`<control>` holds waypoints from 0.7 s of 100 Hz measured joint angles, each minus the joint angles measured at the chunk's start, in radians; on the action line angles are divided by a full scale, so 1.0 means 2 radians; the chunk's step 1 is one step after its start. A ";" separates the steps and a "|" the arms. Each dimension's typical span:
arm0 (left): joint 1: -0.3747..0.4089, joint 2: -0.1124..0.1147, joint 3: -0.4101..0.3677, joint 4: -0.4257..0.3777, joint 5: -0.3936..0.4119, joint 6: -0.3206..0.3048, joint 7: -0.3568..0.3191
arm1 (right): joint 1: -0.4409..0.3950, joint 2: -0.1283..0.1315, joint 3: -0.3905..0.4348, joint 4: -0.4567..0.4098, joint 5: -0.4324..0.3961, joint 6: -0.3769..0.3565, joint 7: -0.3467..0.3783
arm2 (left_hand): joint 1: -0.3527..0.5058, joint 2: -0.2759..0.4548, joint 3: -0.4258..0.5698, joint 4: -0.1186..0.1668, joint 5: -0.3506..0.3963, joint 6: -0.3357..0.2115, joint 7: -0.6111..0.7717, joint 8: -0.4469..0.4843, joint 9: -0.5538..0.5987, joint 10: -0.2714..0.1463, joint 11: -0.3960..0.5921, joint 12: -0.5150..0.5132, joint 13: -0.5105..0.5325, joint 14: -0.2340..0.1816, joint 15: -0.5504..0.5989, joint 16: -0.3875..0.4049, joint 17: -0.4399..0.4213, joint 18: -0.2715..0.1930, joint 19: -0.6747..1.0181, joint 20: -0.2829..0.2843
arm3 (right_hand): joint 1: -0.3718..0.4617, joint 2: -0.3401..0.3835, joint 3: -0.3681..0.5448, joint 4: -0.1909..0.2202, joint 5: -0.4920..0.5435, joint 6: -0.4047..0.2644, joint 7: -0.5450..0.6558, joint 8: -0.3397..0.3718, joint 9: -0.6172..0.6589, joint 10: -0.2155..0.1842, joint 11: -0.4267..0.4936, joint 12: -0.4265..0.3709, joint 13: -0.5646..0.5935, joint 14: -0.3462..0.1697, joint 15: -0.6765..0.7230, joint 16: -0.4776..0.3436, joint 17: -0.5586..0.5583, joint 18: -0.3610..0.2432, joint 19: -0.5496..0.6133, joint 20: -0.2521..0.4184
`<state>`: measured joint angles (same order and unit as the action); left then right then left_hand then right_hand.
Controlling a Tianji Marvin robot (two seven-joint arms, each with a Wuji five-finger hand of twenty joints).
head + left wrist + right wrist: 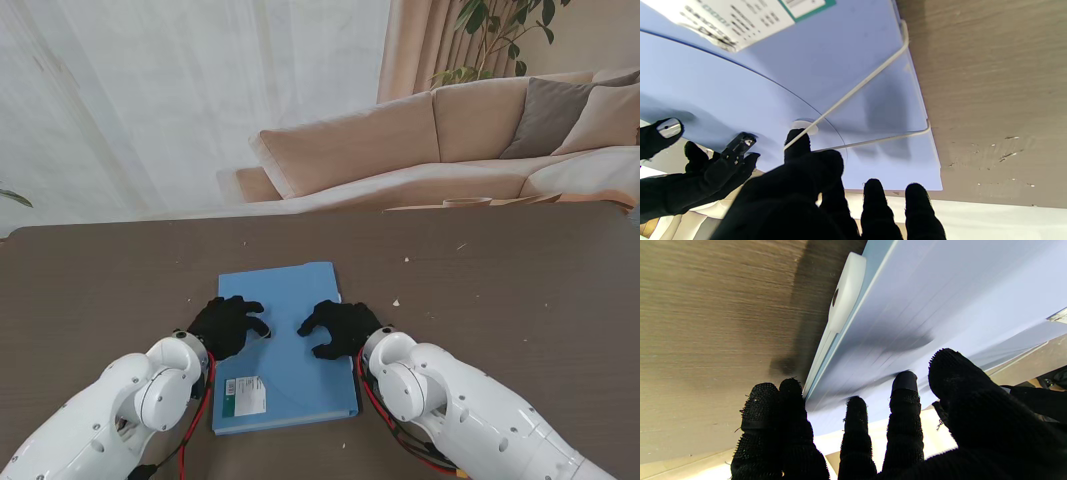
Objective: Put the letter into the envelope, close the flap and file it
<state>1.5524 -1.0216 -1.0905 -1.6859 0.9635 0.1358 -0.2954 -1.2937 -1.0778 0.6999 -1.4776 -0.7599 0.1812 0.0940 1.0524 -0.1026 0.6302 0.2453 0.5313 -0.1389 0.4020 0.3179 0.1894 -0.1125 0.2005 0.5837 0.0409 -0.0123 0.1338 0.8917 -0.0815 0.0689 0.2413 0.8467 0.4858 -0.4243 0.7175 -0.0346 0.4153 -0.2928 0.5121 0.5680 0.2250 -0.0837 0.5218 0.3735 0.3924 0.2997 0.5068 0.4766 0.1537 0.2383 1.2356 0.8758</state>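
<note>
A blue plastic envelope (285, 340) lies flat on the brown table (500, 290), its flap down and a white and green label (245, 395) on the corner nearest me. No letter shows. My left hand (228, 325) rests on its left part. In the left wrist view that hand (800, 186) pinches a white elastic cord (860, 85), stretched taut from the envelope's edge to the round white button (805, 126). My right hand (340, 328) lies on the right part, fingers spread on the blue surface (940, 290) and holding nothing.
A white tab (845, 293) sticks out along the envelope's right edge. Small pale crumbs (397, 302) are scattered on the table farther from me. A beige sofa (430, 140) stands beyond the far edge.
</note>
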 measured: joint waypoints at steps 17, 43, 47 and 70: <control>-0.002 0.000 0.003 0.001 0.027 -0.002 0.001 | 0.000 0.000 0.000 0.000 0.000 0.000 0.001 | 0.072 0.000 -0.127 -0.107 -0.001 -0.027 0.001 0.000 0.000 -0.005 0.012 0.000 0.000 0.000 0.012 0.015 -0.004 0.000 0.009 0.039 | 0.000 0.000 0.000 0.000 0.000 0.000 0.000 0.000 0.000 0.000 0.000 0.000 0.000 0.000 0.000 0.000 0.000 0.000 0.000 0.000; -0.006 0.001 0.010 0.011 0.056 -0.014 0.022 | 0.000 0.000 0.000 0.000 0.002 -0.001 0.000 | 0.046 -0.053 -0.148 -0.125 -0.006 -0.035 0.008 0.000 0.000 -0.007 0.031 0.000 0.000 0.008 0.043 0.019 -0.007 0.002 0.021 0.084 | 0.000 0.000 0.000 0.000 0.000 0.000 0.000 0.000 0.006 0.000 0.000 0.000 0.000 0.000 0.000 0.000 0.000 0.000 0.000 0.000; -0.006 0.001 0.010 0.012 0.058 -0.016 0.022 | 0.000 0.000 0.000 0.000 0.002 -0.001 0.000 | 0.040 -0.059 -0.148 -0.125 -0.014 -0.035 0.008 -0.001 0.000 -0.007 0.031 0.000 0.000 0.008 0.043 0.019 -0.007 0.003 0.021 0.084 | 0.000 0.000 0.000 0.000 0.000 0.000 0.000 0.000 0.006 0.000 0.000 0.000 0.000 0.000 0.000 0.000 0.000 0.000 0.000 0.000; -0.008 0.004 0.014 0.016 0.056 -0.019 0.015 | 0.001 0.000 0.000 0.000 0.002 0.000 0.001 | 0.028 -0.073 -0.142 -0.126 -0.073 -0.035 -0.006 -0.028 0.000 -0.008 0.031 -0.006 0.000 0.009 0.044 0.019 -0.007 0.003 0.021 0.089 | 0.000 0.000 0.000 0.000 0.000 0.000 0.000 0.000 0.006 0.000 0.000 0.000 0.000 0.000 0.000 0.000 0.000 0.000 0.000 0.000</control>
<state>1.5360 -1.0140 -1.0615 -1.6546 1.0746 0.0969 -0.2649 -1.2923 -1.0777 0.6996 -1.4775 -0.7557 0.1803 0.0953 1.1086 -0.2495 0.3457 -0.0058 0.3856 -0.2099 0.3902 0.2618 0.1901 -0.1286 0.2624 0.5722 0.0408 0.0053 0.2209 0.9303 -0.0961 0.0757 0.2839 1.0248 0.4858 -0.4243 0.7175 -0.0346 0.4160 -0.2926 0.5121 0.5682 0.2360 -0.0837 0.5215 0.3735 0.3924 0.2997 0.5067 0.4766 0.1536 0.2384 1.2356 0.8758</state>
